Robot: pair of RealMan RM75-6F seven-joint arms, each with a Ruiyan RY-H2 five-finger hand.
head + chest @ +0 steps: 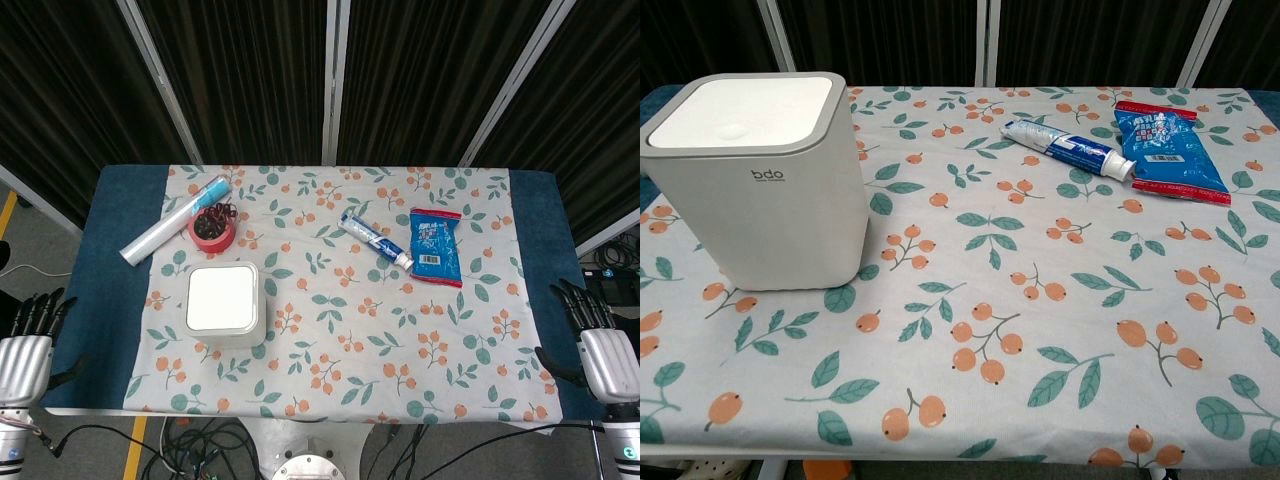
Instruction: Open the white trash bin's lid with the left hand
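Note:
The white trash bin (226,304) stands left of the table's middle with its flat lid (740,113) down. My left hand (28,345) hangs off the table's front left corner, well left of the bin, fingers apart and holding nothing. My right hand (594,340) hangs off the front right corner, fingers spread and empty. Neither hand shows in the chest view.
Behind the bin lie a clear plastic roll (177,218) and a red tape ring (212,229). A toothpaste tube (375,239) and a blue snack packet (436,246) lie at the right rear. A floral cloth (400,340) covers the table.

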